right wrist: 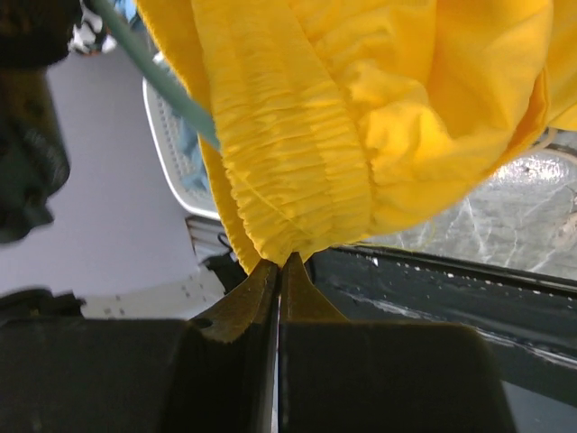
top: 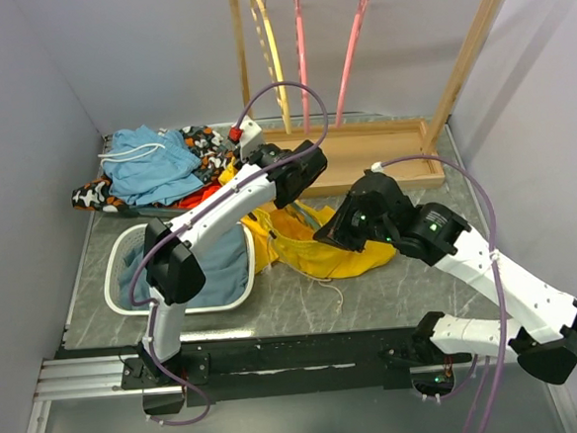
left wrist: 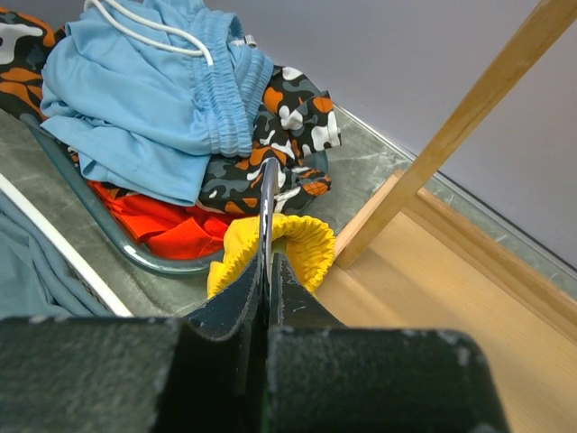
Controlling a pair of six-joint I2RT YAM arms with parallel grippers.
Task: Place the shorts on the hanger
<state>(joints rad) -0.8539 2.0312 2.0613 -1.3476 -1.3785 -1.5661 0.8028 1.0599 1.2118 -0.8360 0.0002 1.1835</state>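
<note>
We see the left end effector (left wrist: 269,267) closed on a thin grey metal rod that rises from between its fingers. It looks to us like the hook of the hanger (left wrist: 267,194), though the wrist view shows too little of it to be sure. Just beyond the fingertips, touching the rod, a fold of gathered waistband from the shorts (left wrist: 293,244) curls around it. Further beyond and to the left of this end effector lie the light blue shorts (left wrist: 135,99), with a camouflage garment (left wrist: 293,113) in orange, black and white under them and a red-orange piece (left wrist: 171,225) lowest. To the right of the end effector stands the slanted post of the wooden rack (left wrist: 469,108), its base board just beside the fingers.

The right end effector (right wrist: 279,263) is shut tight on the shorts, pinching the gathered waistband at its lower edge. The yellow cloth spreads above and to the right of its fingers in the wrist view. Up and to the left of this grip, a pale teal arm of the hanger runs in under the waistband.

From above, the two end effectors are near each other over the table (top: 423,296), with the shorts bunched between and below them. Beneath the left arm a white basket (top: 109,293) holds blue-grey cloth. Behind both, a yellow hanger (top: 273,59) and pink hangers (top: 351,49) hang on the rack
</note>
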